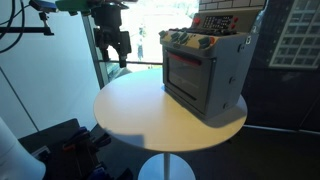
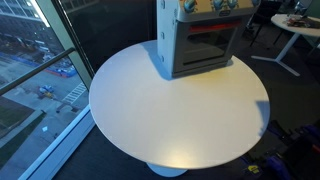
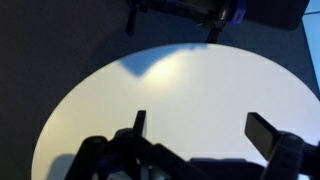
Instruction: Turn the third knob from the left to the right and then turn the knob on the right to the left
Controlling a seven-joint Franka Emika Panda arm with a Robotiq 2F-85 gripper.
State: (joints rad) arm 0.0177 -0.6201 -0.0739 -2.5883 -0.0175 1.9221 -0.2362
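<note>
The toy oven (image 1: 205, 72) (image 2: 200, 40) stands near one rim of the round white table (image 1: 130, 110). Its dark door faces the tabletop, and its row of knobs (image 1: 190, 42) runs along the top front edge. The Robotiq gripper (image 1: 112, 60) hangs in the air over the opposite side of the table, well apart from the oven, jaws spread wide and holding nothing. In the wrist view its fingers (image 3: 140, 122) frame only bare tabletop.

A round white table (image 2: 180, 110) stands beside a tall window (image 2: 35, 60) on dark floor (image 3: 40, 40).
</note>
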